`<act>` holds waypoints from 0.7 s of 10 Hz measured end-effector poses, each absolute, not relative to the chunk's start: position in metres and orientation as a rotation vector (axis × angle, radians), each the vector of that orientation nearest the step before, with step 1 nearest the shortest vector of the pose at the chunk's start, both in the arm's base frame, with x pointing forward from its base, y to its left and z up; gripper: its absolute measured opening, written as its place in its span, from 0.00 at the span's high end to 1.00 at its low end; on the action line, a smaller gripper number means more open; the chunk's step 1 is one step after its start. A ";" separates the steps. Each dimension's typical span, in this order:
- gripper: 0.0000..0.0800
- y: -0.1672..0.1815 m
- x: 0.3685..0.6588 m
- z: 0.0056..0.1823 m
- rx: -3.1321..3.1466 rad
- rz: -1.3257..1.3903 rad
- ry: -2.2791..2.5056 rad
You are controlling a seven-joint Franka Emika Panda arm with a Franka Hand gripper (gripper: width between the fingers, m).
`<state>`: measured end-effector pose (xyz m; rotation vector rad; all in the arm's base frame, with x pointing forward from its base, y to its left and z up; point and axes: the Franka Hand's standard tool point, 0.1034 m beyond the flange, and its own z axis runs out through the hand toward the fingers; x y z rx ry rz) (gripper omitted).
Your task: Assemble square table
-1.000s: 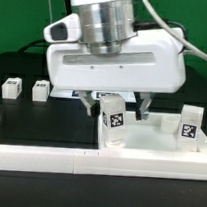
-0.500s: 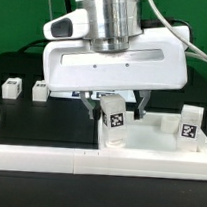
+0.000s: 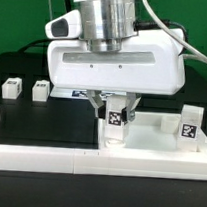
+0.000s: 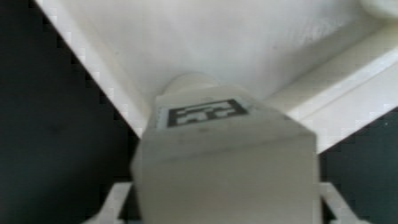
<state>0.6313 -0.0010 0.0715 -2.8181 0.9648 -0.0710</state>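
Straight down hangs the white two-finger gripper (image 3: 115, 113), its fingers clamped around a small white tagged plastic leg block (image 3: 115, 122).

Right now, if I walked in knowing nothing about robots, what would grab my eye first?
The big white hand fills the middle of the exterior view, clamped on a tagged leg block that stands upright at the edge of the white tabletop. A second leg block stands on that top toward the exterior view's right. Two loose leg blocks sit on the black table at its left.
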 end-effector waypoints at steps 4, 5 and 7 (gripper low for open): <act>0.63 -0.006 0.628 0.069 -2.323 0.071 1.766; 0.63 -0.009 0.627 0.068 -2.235 0.090 1.861; 0.63 -0.009 0.627 0.068 -2.181 0.093 1.931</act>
